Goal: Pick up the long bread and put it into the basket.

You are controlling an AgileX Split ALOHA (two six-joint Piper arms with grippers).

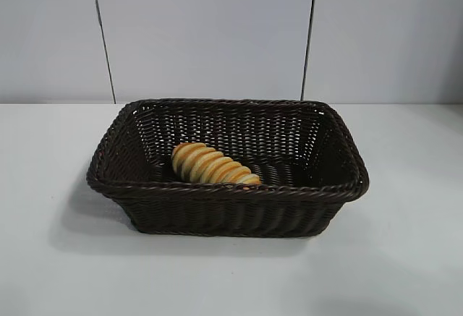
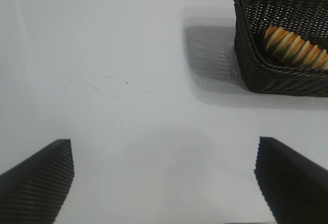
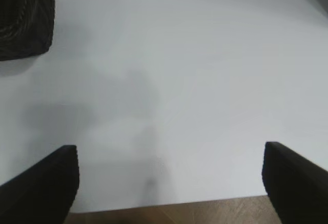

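- Broadly, we look at a pale grey panelled wall (image 1: 210, 34) behind the scene, split by two thin dark vertical seams.
- Below it we see a wide, smooth white tabletop (image 1: 405, 258), matte and faintly scuffed in the left wrist view; in the right wrist view a strip of brown wood shows at its edge.
- On the table we find the large rectangular dark brown woven wicker basket (image 1: 217, 218) with sloping sides and a braided rim, casting a soft shadow on the surface beside it.
- Inside the basket we see the oblong golden-tan long bread (image 1: 213, 165) with orange-brown crosswise ridges, lying at a slant on the basket floor near the front wall.
- Our left gripper (image 2: 164, 183) hangs over bare table, well apart from the basket, its dark ribbed fingers (image 2: 36, 183) spread wide and holding nothing.
- Our right gripper (image 3: 169, 183) hangs over bare table near the edge, fingers likewise spread wide and holding nothing, with a basket corner far off.
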